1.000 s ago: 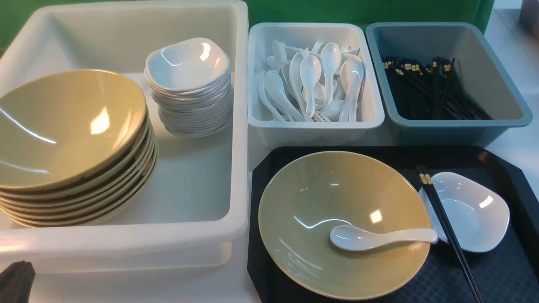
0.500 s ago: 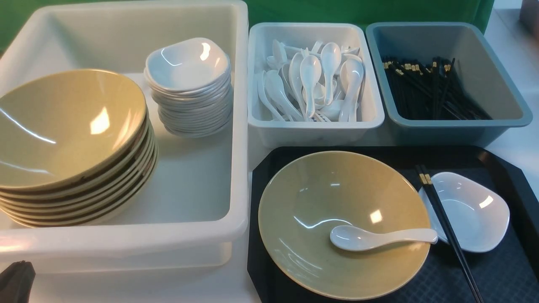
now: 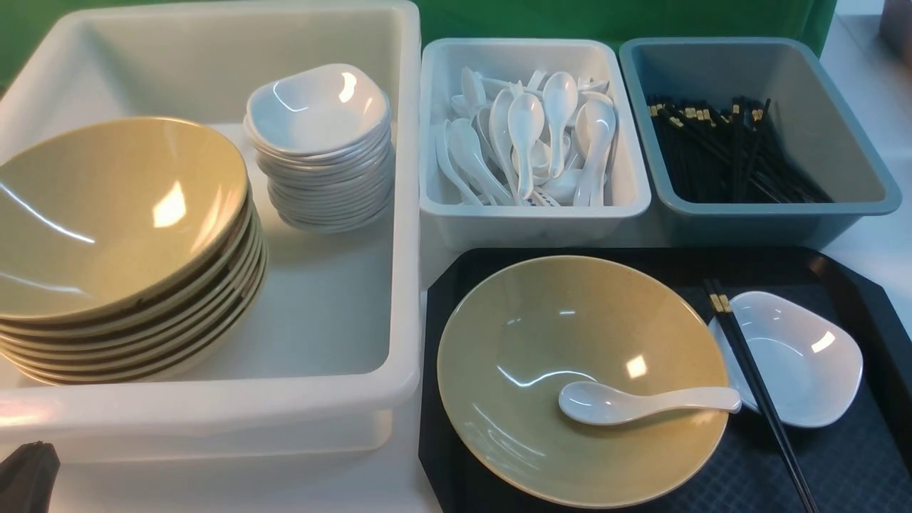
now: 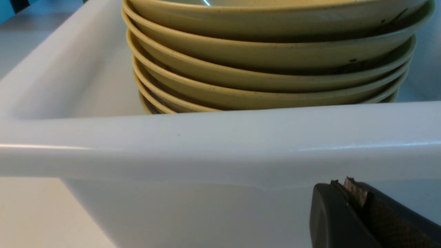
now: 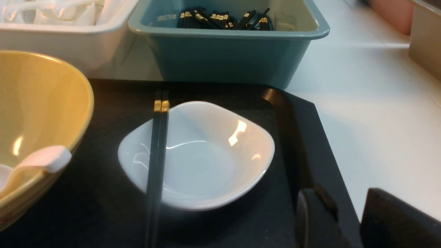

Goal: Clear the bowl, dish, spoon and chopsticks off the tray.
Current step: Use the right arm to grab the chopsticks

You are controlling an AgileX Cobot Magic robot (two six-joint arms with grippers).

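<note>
The black tray (image 3: 848,463) holds the olive-yellow bowl (image 3: 541,356), and the white spoon (image 3: 641,403) lies in that bowl with its handle on the rim. The small white dish (image 3: 798,363) sits to the bowl's right, with the black chopsticks (image 3: 757,388) laid across the dish's left edge. My right gripper (image 5: 348,206) is open and empty, well above the table, nearer to me than the dish (image 5: 206,155) and chopsticks (image 5: 156,148). My left gripper (image 4: 344,184) is shut and holds nothing, close to the outer wall of the big white tub (image 4: 220,137).
The big white tub (image 3: 399,214) on the left holds stacked olive bowls (image 3: 121,235) and stacked white dishes (image 3: 320,142). Behind the tray, a white tub (image 3: 534,221) holds spoons and a grey-blue tub (image 3: 784,217) holds black chopsticks. White tabletop (image 5: 379,103) lies right of the tray.
</note>
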